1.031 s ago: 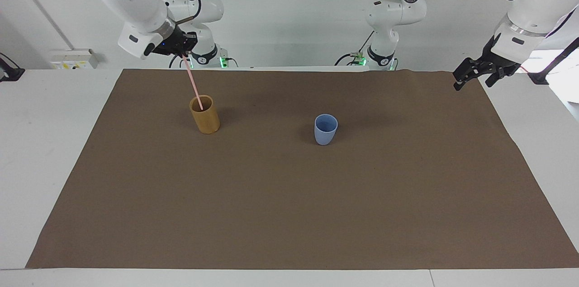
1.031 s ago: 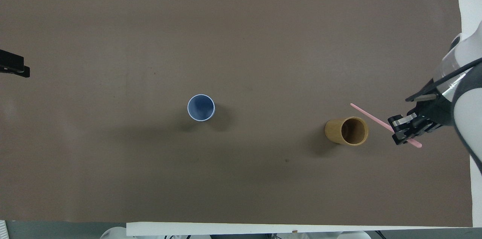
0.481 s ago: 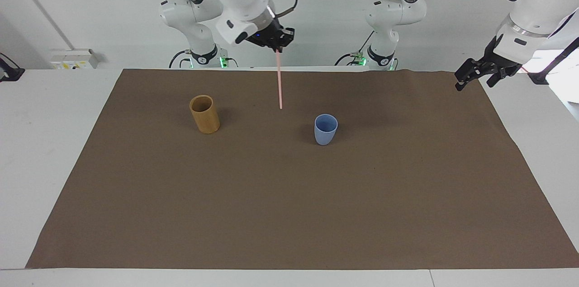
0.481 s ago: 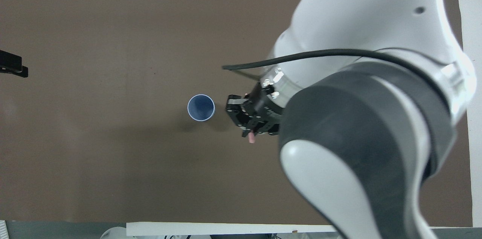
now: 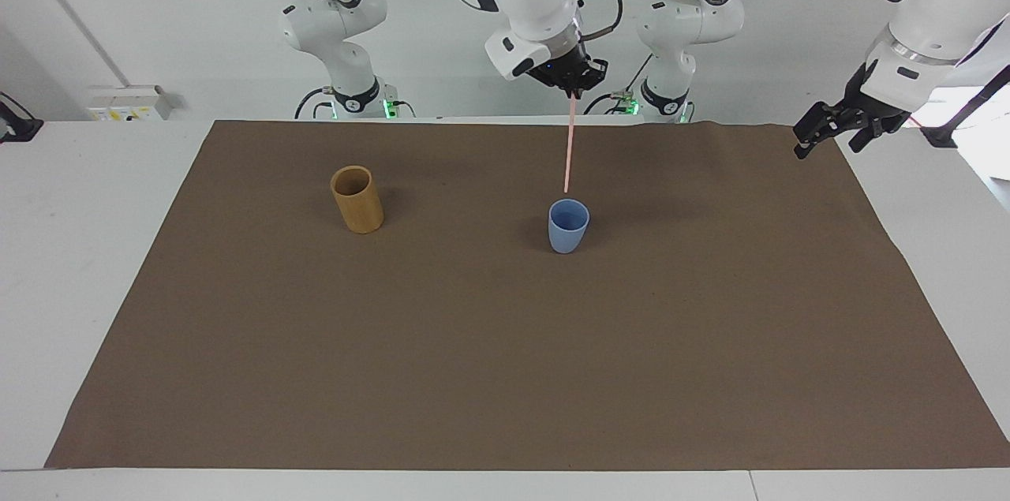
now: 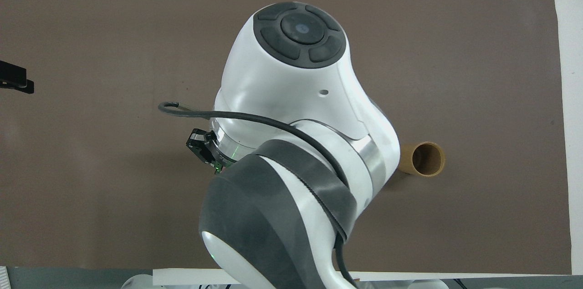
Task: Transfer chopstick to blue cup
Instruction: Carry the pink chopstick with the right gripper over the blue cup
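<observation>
the right tool [image 5: 574, 86], pinching the chopstick [image 5: 568, 146], has swung from the tan cup [image 5: 357, 199] to over the blue cup [image 5: 568, 226].

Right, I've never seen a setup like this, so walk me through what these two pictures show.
Two robot arms work at a table covered by a brown mat. One picture faces the robots from across the table. The other looks down from above their end, and there the right arm's bulk hides most of the middle.

On the mat stand a blue cup and, toward the right arm's end, a tan cup.

The right gripper is shut on a thin pink chopstick, which hangs almost straight down, its lower tip just above the blue cup's rim. The left gripper waits, open, over the mat's side edge at the left arm's end.
</observation>
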